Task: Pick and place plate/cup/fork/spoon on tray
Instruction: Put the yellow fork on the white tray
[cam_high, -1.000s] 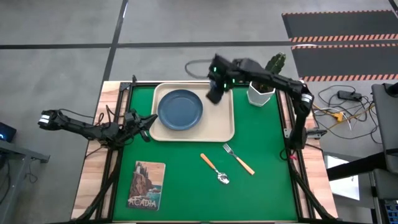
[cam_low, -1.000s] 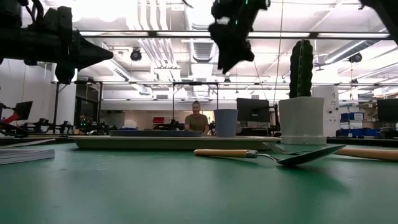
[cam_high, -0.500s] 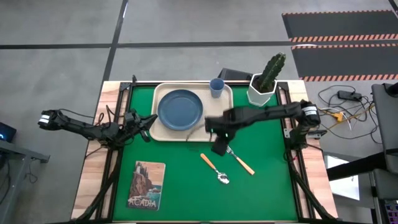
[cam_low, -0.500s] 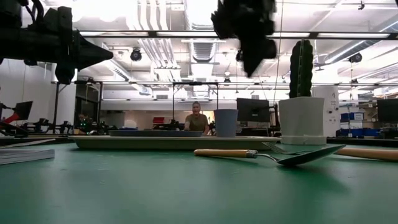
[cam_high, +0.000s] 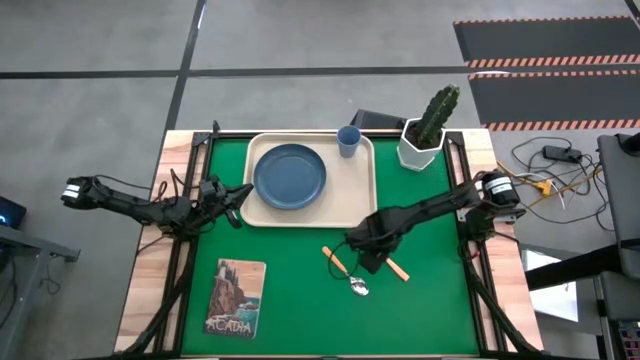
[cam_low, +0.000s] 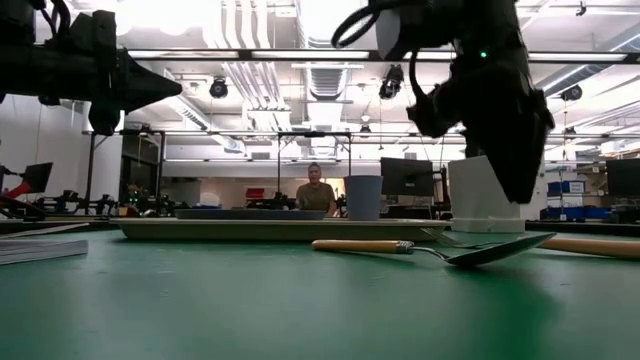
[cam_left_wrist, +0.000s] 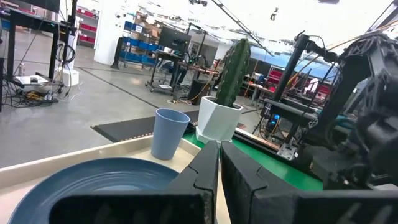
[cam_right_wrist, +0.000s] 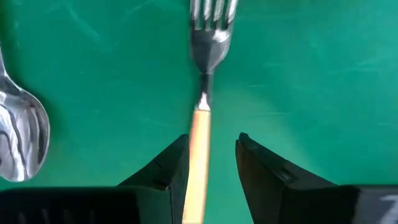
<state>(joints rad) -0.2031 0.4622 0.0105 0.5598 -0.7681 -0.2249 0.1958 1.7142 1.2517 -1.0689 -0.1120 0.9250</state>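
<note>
Directly beneath my right gripper (cam_right_wrist: 210, 163) lies the fork (cam_right_wrist: 205, 68), flat on the green mat (cam_high: 290, 290); the fingers (cam_right_wrist: 165, 168) stand apart, and the orange handle runs between them, nearer one finger than the other. Just beside that gripper, on the mat, I see the spoon (cam_high: 347, 273). Well beyond it sits the tray (cam_high: 355, 195), carrying the plate (cam_high: 289, 177) and the cup (cam_high: 348, 141). My left gripper (cam_left_wrist: 219, 163) waits at the tray's edge nearest the plate, its fingers drawn together on nothing.
</note>
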